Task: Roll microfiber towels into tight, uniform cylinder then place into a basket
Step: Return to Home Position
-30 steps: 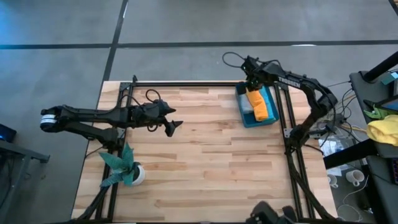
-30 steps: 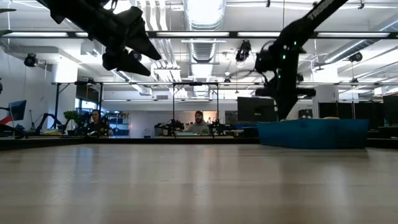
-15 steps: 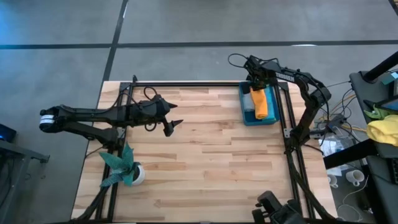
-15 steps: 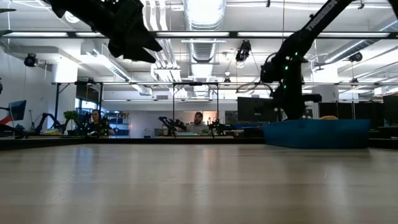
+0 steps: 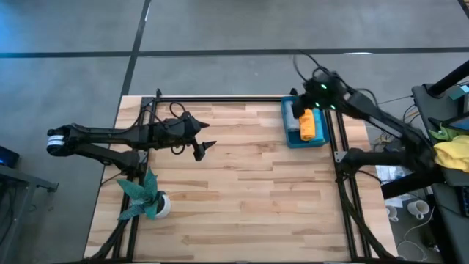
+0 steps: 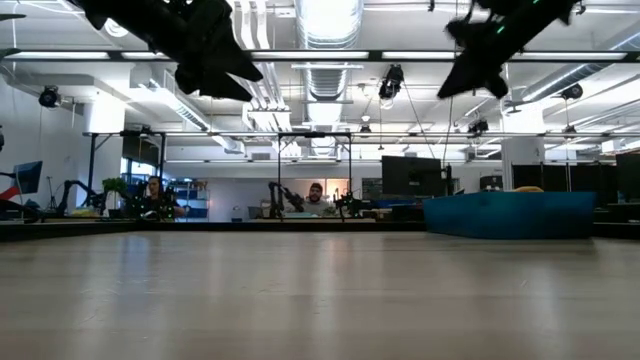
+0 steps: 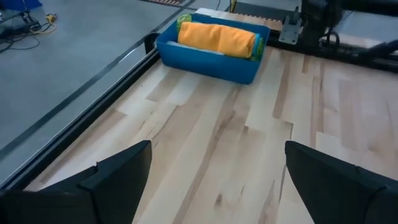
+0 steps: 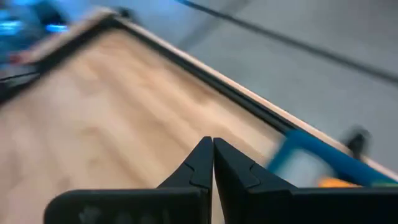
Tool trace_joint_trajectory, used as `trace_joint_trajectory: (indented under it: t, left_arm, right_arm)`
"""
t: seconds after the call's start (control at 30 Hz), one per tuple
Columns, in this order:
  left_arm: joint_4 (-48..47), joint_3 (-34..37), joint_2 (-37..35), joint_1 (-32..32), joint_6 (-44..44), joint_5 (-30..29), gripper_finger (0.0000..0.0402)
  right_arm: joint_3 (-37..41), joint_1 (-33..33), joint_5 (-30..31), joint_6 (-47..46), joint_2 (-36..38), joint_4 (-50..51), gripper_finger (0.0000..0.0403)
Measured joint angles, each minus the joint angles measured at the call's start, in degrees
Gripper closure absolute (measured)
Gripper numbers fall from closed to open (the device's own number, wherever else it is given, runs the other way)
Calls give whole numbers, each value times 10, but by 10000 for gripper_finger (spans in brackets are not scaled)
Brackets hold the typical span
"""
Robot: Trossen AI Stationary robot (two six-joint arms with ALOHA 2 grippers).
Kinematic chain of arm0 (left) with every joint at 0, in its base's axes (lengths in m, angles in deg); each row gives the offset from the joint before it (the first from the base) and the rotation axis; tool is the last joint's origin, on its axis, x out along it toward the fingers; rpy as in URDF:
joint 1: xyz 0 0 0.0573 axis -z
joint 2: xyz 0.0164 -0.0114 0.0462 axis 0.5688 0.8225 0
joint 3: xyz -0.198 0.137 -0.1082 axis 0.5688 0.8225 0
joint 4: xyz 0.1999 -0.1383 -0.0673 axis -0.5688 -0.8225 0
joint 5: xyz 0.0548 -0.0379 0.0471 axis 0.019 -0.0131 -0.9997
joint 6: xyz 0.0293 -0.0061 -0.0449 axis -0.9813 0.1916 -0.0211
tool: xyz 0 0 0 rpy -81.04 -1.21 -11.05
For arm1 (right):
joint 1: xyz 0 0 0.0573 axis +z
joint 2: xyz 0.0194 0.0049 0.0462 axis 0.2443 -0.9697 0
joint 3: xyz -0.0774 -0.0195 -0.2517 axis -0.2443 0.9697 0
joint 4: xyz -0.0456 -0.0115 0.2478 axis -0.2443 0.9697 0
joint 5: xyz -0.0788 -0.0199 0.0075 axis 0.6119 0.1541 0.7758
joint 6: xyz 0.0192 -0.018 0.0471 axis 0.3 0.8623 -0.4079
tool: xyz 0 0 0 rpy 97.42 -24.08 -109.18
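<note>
The blue basket (image 5: 320,138) stands at the table's far right corner. In it an orange rolled towel (image 5: 308,125) lies beside a pale grey one (image 5: 292,122). The left wrist view shows the orange roll (image 7: 217,37) in the basket (image 7: 208,62), with lime green (image 7: 182,18) at its end. My right gripper (image 5: 299,104) hangs shut, high over the basket's far end, holding nothing (image 8: 212,149). My left gripper (image 5: 204,149) is open in the air over the table's left half, pointing toward the basket (image 7: 214,180).
A leafy plant in a white pot (image 5: 150,199) stands near the table's left front. A black frame (image 5: 220,99) runs along the table's edges. A yellow and green cloth heap (image 5: 451,152) lies off the table to the right. Bare wood (image 5: 256,191) spreads across the middle.
My right gripper, shut all along, has risen out of the basket and tipped from pointing steeply down to a shallower slant, its arm swinging toward the right. The basket has turned slightly, now square to the table's edge. My left gripper has rolled a little in place.
</note>
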Motion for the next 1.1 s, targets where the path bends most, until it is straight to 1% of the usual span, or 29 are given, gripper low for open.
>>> trace_joint_trajectory:
  t: [0.1,0.2,0.27,0.33,0.4,0.5,0.6,0.73,0.8,0.93,1.1]
  left_arm:
    - [21,1,-4,0,40,1,49]
    - [90,1,-15,0,99,7,49]
    - [136,1,-22,0,131,25,49]
    - [176,1,-28,0,147,39,49]
    - [200,1,-33,1,148,41,49]
    - [217,1,-38,1,149,41,49]
    - [239,1,-38,0,155,41,49]
    - [260,1,-32,0,209,41,49]
    - [272,4,-27,0,223,40,49]
    - [351,8,-4,0,219,39,49]
    - [403,9,23,0,180,38,49]
  right_arm:
    - [30,45,-6,30,78,0,394]
    - [53,77,-6,54,145,15,394]
    - [61,92,-10,71,181,15,394]
    - [63,101,-13,66,213,14,394]
    - [63,106,-13,61,239,14,394]
    - [63,108,-14,58,268,19,394]
    - [63,113,-25,57,289,55,394]
    - [63,150,-26,48,323,89,394]
    - [65,174,-28,34,341,87,394]
    - [74,238,-29,30,371,87,394]
    - [113,327,-79,39,407,66,394]
